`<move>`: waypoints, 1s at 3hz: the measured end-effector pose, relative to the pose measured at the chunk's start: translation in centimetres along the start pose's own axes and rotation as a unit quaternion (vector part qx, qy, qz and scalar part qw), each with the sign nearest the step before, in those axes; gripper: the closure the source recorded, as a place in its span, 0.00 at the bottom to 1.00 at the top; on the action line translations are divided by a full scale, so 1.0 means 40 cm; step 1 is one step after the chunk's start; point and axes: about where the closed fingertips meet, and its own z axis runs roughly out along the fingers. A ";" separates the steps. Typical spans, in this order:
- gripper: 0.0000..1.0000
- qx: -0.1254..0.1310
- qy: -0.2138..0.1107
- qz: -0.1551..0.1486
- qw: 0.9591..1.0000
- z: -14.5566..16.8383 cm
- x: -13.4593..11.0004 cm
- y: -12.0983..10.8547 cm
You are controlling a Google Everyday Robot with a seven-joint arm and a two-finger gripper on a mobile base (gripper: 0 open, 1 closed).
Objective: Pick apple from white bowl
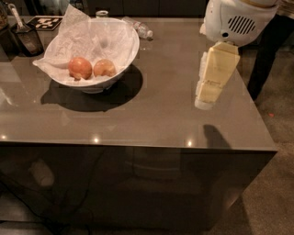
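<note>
The white bowl (121, 58) stands at the back left of the grey table, lined with crumpled white paper. Two apples lie in it side by side. The paler tan-orange apple (104, 68) is on the right and the redder apple (79, 67) on the left. My gripper (204, 100) is cream-coloured and points down. It hangs above the right part of the table, well to the right of the bowl and apart from it. It holds nothing that I can see.
A clear plastic bottle (138, 29) lies behind the bowl. A dark holder with a utensil (27, 37) and a black-and-white marker card (44, 22) sit at the back left. A small jar (102, 13) stands at the back. The table's right edge (257, 110) is close to the gripper. Dark trouser legs (268, 50) stand beyond it.
</note>
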 end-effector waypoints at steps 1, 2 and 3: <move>0.00 0.012 0.020 0.021 1.000 0.022 -0.119 -0.114; 0.00 0.023 0.006 0.014 1.000 0.023 -0.152 -0.128; 0.00 0.030 -0.010 0.009 0.999 0.038 -0.191 -0.150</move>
